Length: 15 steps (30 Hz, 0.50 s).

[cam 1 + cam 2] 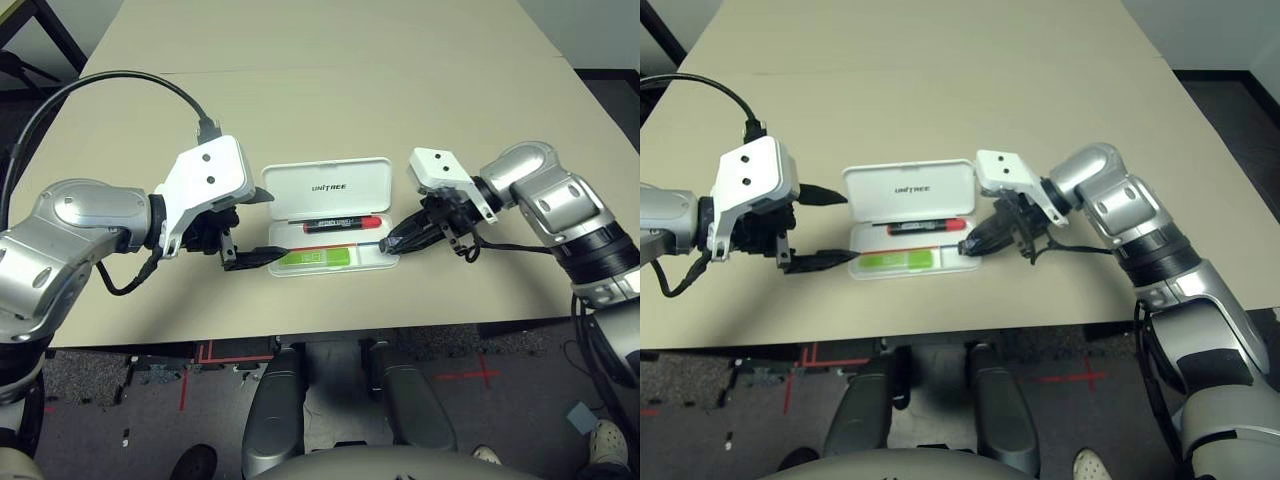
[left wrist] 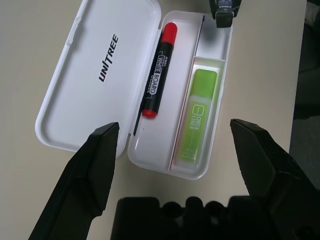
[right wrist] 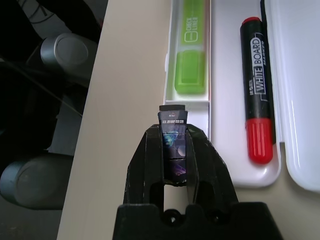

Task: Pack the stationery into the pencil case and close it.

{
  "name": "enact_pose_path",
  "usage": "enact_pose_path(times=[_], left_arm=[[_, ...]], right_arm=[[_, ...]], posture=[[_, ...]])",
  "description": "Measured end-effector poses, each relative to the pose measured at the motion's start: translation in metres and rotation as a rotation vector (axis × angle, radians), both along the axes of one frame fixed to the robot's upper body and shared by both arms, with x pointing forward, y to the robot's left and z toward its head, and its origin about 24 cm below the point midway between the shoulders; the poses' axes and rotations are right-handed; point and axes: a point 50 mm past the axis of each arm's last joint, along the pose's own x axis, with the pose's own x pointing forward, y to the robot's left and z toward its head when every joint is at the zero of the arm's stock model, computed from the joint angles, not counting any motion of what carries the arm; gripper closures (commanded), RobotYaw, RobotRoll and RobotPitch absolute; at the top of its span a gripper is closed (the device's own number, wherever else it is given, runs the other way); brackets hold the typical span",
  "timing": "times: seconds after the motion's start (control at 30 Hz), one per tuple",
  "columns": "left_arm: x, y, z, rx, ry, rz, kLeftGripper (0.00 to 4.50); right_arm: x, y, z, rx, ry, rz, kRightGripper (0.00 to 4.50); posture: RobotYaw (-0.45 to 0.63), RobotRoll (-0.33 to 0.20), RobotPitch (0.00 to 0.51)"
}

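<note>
The pencil case (image 1: 330, 225) lies open near the table's front edge, with the marker (image 2: 157, 70) and highlighter (image 2: 197, 117) already inside — only the patterned block (image 3: 173, 145) is left. The right gripper (image 3: 174, 150) pinches that block just over the case's right end, while the left gripper (image 2: 180, 145) hangs spread wide at the left end. Next, I judge, the block must drop into the free corner pocket — then the lid needs swinging shut.

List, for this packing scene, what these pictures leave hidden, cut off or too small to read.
- Patterned block: right wrist view, its sides are covered by the right gripper clamping it.
- Block's label: right wrist view, print too small to read.
- Pencil case: right wrist view, cut off by the picture's edge.
- Highlighter: left eye view, its near end is hidden behind the left gripper.
- Marker: right eye view, lettering too small.
</note>
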Motion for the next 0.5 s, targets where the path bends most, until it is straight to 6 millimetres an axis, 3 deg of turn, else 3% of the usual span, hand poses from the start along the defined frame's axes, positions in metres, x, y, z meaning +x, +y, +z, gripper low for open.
enact_pose_path(times=[0.4, 0.5], left_arm=[[0.000, 0.001, -0.001, 0.001, 0.006, 0.016, 0.00], [0.000, 0.001, -0.001, 0.001, 0.006, 0.017, 0.00]], right_arm=[[0.001, 0.008, -0.015, -0.021, -0.036, 0.019, 4.17], [0.002, 0.009, -0.018, -0.028, -0.043, 0.012, 3.19]], posture=[[0.17, 0.000, 0.216], [0.17, 0.000, 0.215]])
